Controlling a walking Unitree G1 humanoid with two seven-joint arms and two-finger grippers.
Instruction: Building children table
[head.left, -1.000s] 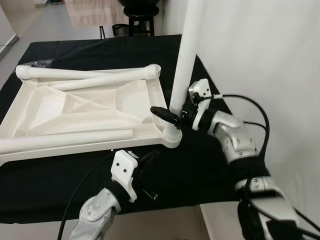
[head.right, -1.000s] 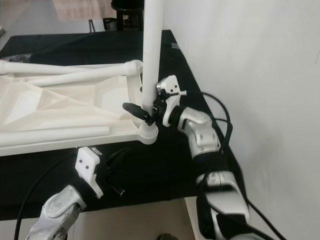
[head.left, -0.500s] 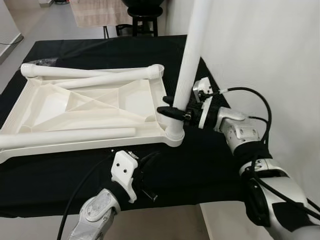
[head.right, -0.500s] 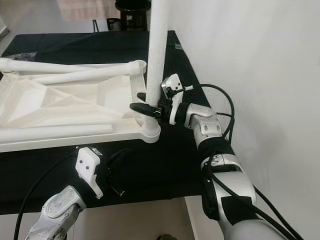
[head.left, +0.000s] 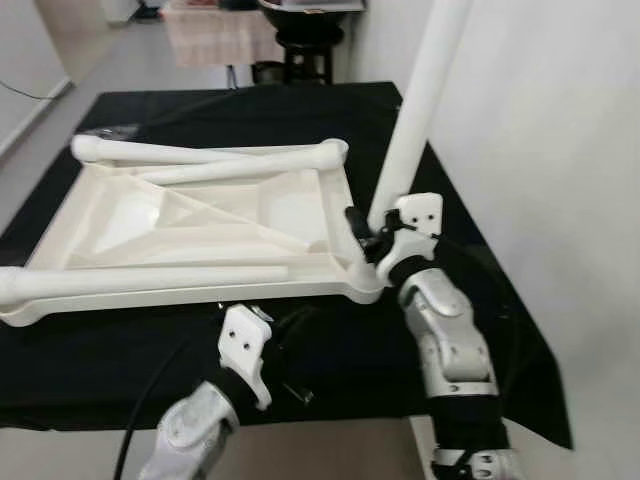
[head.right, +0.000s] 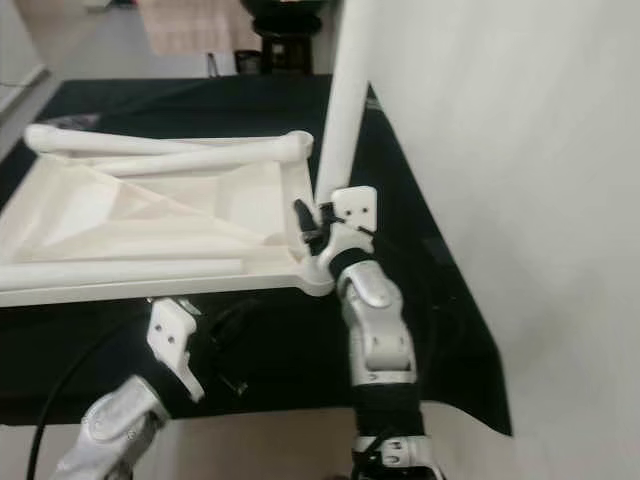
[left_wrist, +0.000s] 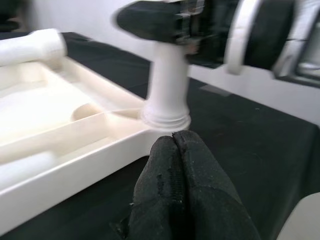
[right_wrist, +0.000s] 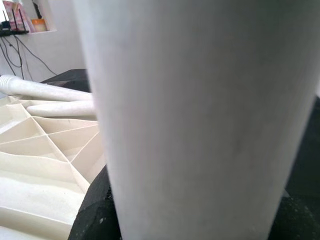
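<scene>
Right gripper clamps the upright white plastic table leg at the overturned white tabletop's near right corner. Likely next: twisting it tight. Left gripper, fingers pressed together, empty.

Smooth white plastic tabletop, matt leg, black cloth

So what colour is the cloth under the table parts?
The cloth is plain black, best seen in the left eye view.
</scene>
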